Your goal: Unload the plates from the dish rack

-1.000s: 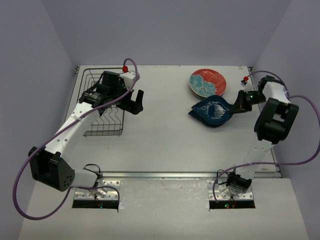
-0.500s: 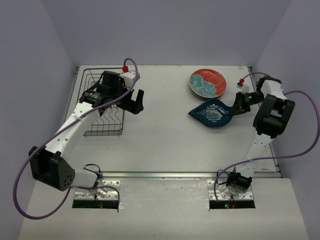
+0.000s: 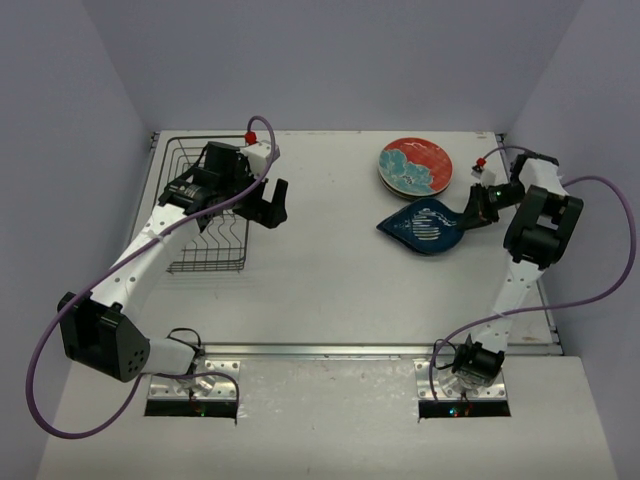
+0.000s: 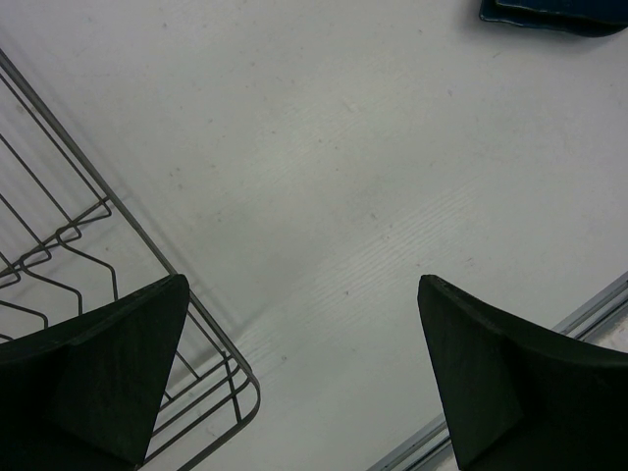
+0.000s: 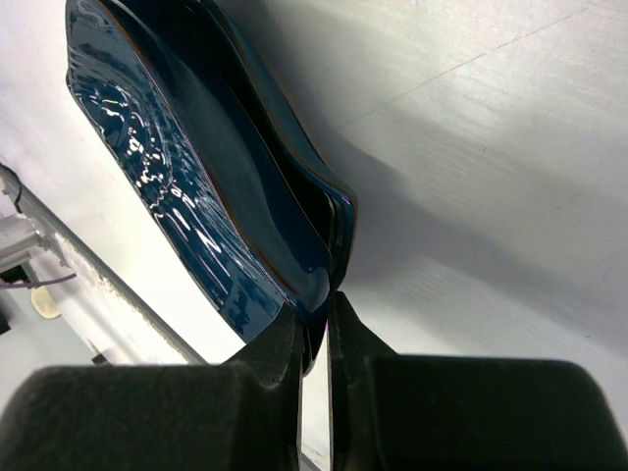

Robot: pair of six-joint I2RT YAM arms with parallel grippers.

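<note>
White table, lilac walls; right gripper clamped on dark blue plate near right edge, lower than before; left gripper spread wide at dish rack.

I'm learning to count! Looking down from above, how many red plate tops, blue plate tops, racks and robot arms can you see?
Red plate: 1
Blue plate: 1
Rack: 1
Robot arms: 2
Total: 5
</note>
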